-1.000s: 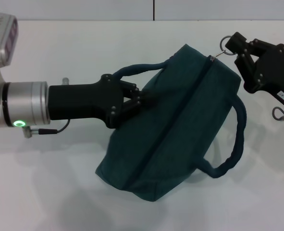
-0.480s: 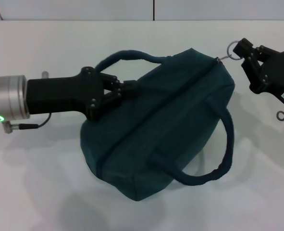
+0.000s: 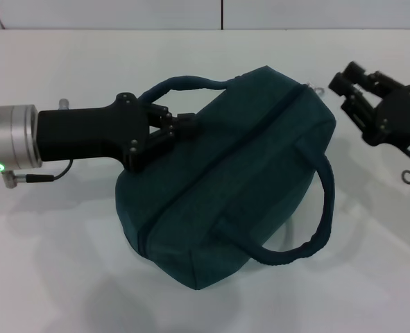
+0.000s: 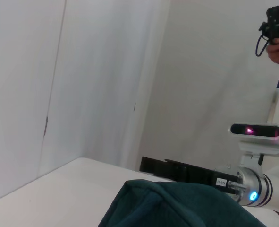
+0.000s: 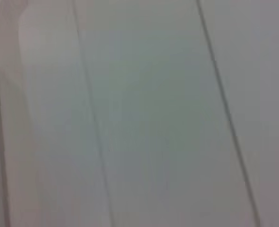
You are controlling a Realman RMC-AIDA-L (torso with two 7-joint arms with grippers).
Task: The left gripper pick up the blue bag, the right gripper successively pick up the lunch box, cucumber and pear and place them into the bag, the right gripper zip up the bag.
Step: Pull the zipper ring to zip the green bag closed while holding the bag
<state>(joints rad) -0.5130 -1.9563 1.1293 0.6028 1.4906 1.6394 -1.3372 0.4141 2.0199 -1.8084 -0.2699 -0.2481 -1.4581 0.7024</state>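
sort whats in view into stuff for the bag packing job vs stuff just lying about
Job things:
dark teal-blue fabric bag, zipped
left gripper, shut on the bag's side fabric
right gripper, beside the bag

Lying about:
nothing except the white table

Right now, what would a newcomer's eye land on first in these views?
The blue bag, zipped shut, fills the middle of the white table in the head view. The left gripper is clamped on the bag's far side by one handle, while the right gripper sits just off the bag's right end, apart from the small zipper ring.
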